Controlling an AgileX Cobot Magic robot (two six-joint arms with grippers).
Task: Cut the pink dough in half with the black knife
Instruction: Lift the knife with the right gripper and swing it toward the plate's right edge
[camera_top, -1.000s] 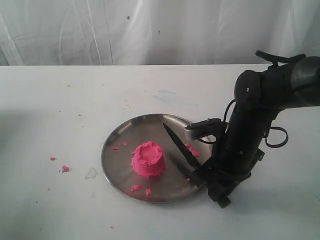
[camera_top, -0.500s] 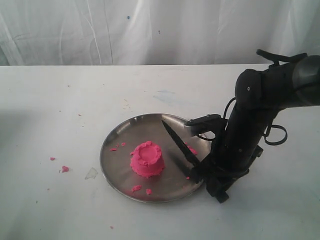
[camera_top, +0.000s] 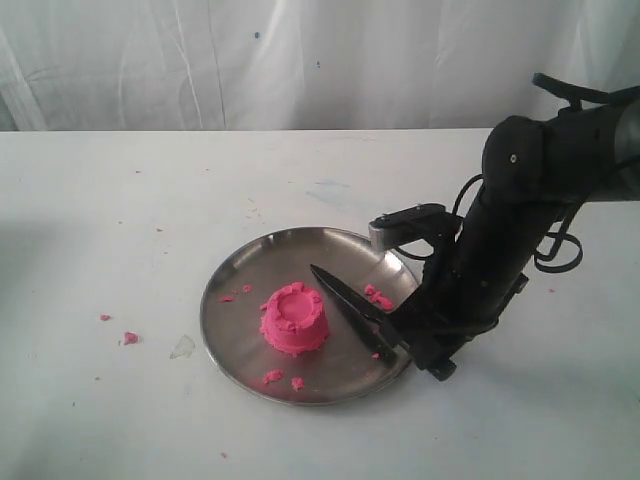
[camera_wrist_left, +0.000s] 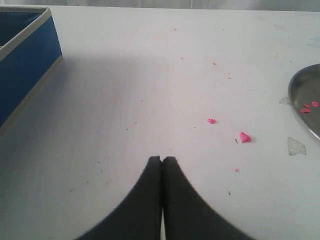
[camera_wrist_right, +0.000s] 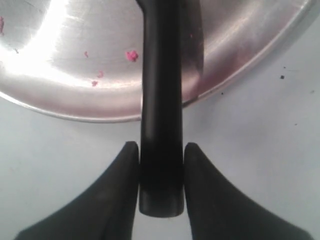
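The plate (camera_top: 290, 255) is seen as polished metal, glossy and mirror-like. The pink dough (camera_top: 295, 318) is shown matt and lumpy. A smooth, dull black finish is shared by the black knife (camera_top: 348, 305) and the right fingers (camera_wrist_right: 115, 200). The worktop (camera_top: 150, 200) is seen as white, matt and faintly smudged.

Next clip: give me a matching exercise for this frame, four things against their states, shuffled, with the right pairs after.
Things:
1. pink dough
2. black knife
3. left gripper
4. steel plate

States:
A. shut, nothing between the fingers
B. whole, uncut
C. strewn with pink crumbs
D. handle clamped in the right gripper

Pairs: 1-B, 2-D, 3-A, 4-C
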